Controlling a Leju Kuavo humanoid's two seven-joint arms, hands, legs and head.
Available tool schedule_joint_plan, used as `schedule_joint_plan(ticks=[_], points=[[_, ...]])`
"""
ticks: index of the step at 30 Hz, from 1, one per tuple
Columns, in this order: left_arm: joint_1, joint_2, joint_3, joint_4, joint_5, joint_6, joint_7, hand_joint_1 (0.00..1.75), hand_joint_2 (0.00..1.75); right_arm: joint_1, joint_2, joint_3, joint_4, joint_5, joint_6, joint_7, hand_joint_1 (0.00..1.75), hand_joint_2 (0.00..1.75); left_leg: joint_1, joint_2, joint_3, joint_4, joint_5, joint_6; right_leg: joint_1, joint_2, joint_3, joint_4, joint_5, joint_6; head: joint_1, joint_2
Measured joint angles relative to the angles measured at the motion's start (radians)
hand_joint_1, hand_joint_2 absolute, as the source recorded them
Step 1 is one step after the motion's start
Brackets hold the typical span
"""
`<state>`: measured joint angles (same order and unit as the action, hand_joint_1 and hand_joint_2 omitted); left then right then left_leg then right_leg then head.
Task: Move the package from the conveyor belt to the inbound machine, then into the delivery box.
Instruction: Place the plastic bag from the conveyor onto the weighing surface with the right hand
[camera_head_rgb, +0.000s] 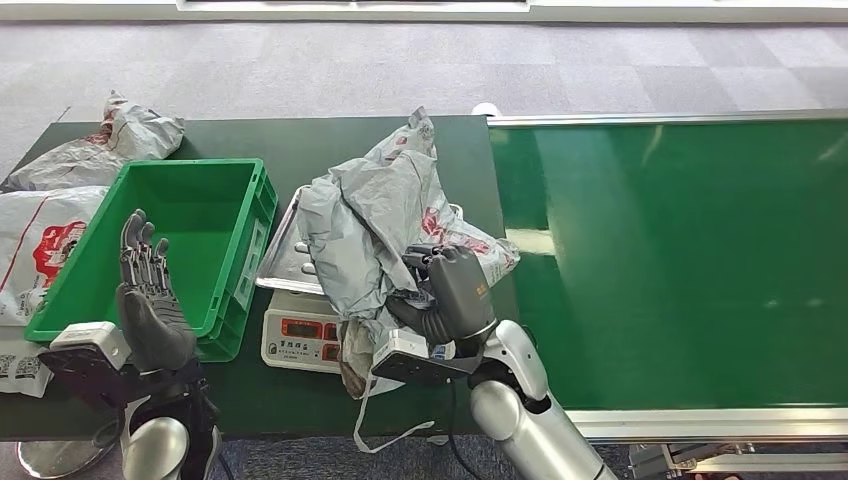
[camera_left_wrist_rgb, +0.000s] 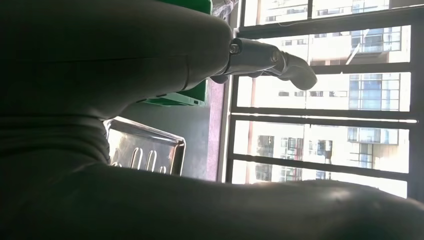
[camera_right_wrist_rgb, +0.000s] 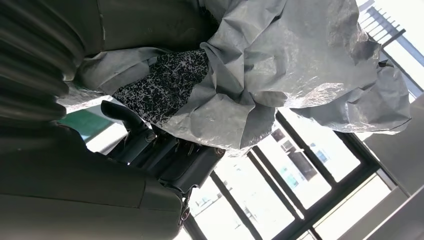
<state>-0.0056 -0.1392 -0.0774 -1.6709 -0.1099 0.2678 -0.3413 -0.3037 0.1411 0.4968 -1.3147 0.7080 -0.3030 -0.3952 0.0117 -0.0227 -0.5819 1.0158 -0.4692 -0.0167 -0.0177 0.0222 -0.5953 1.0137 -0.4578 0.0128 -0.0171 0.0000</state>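
A: What sat nearest, low in the frame?
B: The right hand (camera_head_rgb: 455, 295) gripped the grey package (camera_head_rgb: 385, 215) over the scale (camera_head_rgb: 300, 335), centre frame.
A: And around it?
B: The left hand (camera_head_rgb: 150, 295), fingers spread and empty, stood before the green bin (camera_head_rgb: 215, 190); the conveyor belt (camera_head_rgb: 690, 260) lay right.

Grey carpet-tile floor (camera_head_rgb: 300, 70) beyond dark green tabletop (camera_head_rgb: 330, 150); white wall base (camera_head_rgb: 650, 12) along far edge; dark-framed window (camera_left_wrist_rgb: 320, 110) bright with daylight, buildings (camera_left_wrist_rgb: 360, 45) outside.
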Motion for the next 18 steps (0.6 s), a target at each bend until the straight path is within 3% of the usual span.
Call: schedule_joint_plan(ticks=[12,16,18], points=[[-0.002,0.000,0.000,0.000,-0.004,-0.001,-0.001,0.00,0.00,-0.075,0.009,0.027,0.066,0.085,0.075,0.028,1.75,1.75,0.000,0.000,0.000,0.000,0.000,0.000,0.000,0.000,0.000,0.000,0.000,0.000,0.000,0.000],[-0.002,0.001,0.000,-0.003,-0.004,0.000,-0.005,0.00,0.00,-0.104,0.015,0.037,0.103,0.108,0.093,0.078,1.75,1.75,0.000,0.000,0.000,0.000,0.000,0.000,0.000,0.000,0.000,0.000,0.000,0.000,0.000,0.000],[-0.002,0.002,0.002,-0.011,0.001,0.006,-0.013,0.00,0.00,-0.122,0.019,0.043,0.136,0.118,0.102,0.109,0.89,1.75,0.000,0.000,0.000,0.000,0.000,0.000,0.000,0.000,0.000,0.000,0.000,0.000,0.000,0.000]])
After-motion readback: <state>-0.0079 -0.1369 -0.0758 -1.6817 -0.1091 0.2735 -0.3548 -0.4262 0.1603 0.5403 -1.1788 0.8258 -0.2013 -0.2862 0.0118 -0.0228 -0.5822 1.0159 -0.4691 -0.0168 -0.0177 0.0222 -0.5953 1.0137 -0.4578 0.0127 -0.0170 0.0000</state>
